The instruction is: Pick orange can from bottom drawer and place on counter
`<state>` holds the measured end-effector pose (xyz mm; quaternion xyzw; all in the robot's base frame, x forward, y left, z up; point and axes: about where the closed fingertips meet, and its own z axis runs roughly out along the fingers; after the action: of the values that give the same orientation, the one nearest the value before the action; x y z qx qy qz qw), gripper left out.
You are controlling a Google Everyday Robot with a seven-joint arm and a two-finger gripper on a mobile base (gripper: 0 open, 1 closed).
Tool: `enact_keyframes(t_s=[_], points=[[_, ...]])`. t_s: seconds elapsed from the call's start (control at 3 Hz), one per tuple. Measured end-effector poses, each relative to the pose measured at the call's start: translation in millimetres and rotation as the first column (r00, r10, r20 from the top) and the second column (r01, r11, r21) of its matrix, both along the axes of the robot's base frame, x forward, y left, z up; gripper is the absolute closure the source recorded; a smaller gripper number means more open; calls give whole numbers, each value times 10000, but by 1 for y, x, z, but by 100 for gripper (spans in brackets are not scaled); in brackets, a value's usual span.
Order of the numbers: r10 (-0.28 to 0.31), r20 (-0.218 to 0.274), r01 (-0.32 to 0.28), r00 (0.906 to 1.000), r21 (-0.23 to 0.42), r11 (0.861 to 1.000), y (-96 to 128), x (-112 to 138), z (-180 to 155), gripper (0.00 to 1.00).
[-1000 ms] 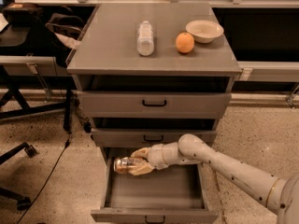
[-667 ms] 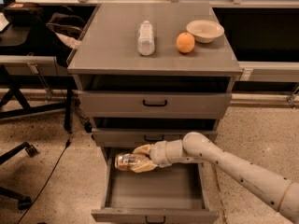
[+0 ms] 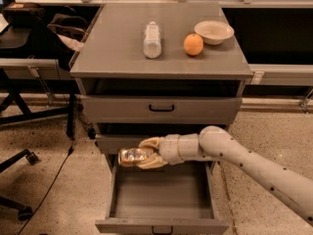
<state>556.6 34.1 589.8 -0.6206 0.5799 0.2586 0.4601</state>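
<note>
The orange can (image 3: pixel 132 156) lies on its side in my gripper (image 3: pixel 145 153), whose pale fingers are shut around it. The can hangs above the rear left of the open bottom drawer (image 3: pixel 161 198), level with the front of the middle drawer (image 3: pixel 113 143). My arm reaches in from the lower right. The counter (image 3: pixel 117 43) is the grey top of the cabinet, well above the can.
On the counter stand a clear plastic bottle (image 3: pixel 152 39), an orange fruit (image 3: pixel 193 44) and a pale bowl (image 3: pixel 213 32). The top drawer (image 3: pixel 161 108) is slightly pulled out. A desk and chair legs (image 3: pixel 19 111) stand at the left on the speckled floor.
The gripper has lifted the can up out of the bottom drawer, from near the drawer floor to the height of the middle drawer front.
</note>
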Motion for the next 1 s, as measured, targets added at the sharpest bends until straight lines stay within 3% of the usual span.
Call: enact_keyframes(t_s=[0.33,0.67,1.0], points=[[31,963,-18,9953,-141,9999,0,-3,57,100],[136,1789,-86,9838,-289,9995,1,-6,108,100],[279,2652,-160,9638,-469,9988,7,-16,161,100]])
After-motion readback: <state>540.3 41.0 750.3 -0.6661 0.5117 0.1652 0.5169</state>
